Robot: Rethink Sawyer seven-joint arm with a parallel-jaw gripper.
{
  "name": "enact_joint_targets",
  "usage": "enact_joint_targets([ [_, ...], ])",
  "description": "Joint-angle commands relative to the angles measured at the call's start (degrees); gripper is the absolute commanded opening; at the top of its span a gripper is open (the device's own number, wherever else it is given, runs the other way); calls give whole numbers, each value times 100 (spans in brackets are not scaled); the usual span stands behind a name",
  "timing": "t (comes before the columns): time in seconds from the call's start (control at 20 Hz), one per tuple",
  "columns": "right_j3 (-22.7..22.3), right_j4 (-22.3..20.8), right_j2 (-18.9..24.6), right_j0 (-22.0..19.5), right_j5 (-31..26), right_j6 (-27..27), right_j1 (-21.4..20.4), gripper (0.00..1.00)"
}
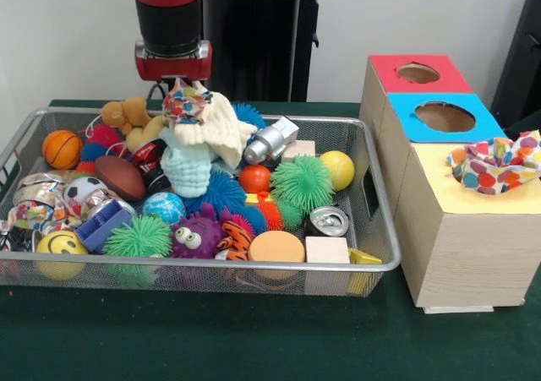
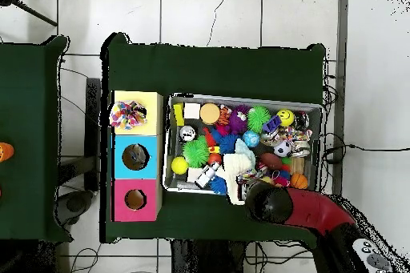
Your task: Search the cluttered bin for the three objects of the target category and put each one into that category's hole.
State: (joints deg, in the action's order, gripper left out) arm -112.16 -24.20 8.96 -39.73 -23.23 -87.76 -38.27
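My gripper [image 1: 179, 84] hangs over the back middle of the wire bin [image 1: 385, 258], shut on a colourful spotted cloth [image 1: 187, 103]. A cream knitted cloth [image 1: 221, 126] and a pale blue knitted cloth [image 1: 186, 168] hang bunched under it, reaching down into the toys. The fingertips are buried in the fabric. From overhead the arm's head [image 2: 267, 200] covers the gripper, and the pale cloths [image 2: 238, 172] show beside it. Another spotted cloth [image 1: 494, 166] lies crumpled on the yellow hole of the wooden box [image 1: 461, 246], also seen as the spotted cloth [image 2: 128, 113].
The box also has an open blue hole [image 1: 445, 116] and a red hole [image 1: 418, 73]. The bin holds several balls, spiky toys, a tin can [image 1: 328, 221], a wooden block [image 1: 326, 249], a silver bolt-shaped object [image 1: 269, 141] and a teddy [image 1: 127, 113].
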Motion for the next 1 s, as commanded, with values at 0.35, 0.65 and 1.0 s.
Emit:
enact_joint_targets([
  [0.35,-378,-173,-79,125,278,-577,-65,0],
  [0.65,-234,-145,-38,173,-67,-397,-41,100],
  [1.0,-81,-46,45,183,-219,-338,36,100],
])
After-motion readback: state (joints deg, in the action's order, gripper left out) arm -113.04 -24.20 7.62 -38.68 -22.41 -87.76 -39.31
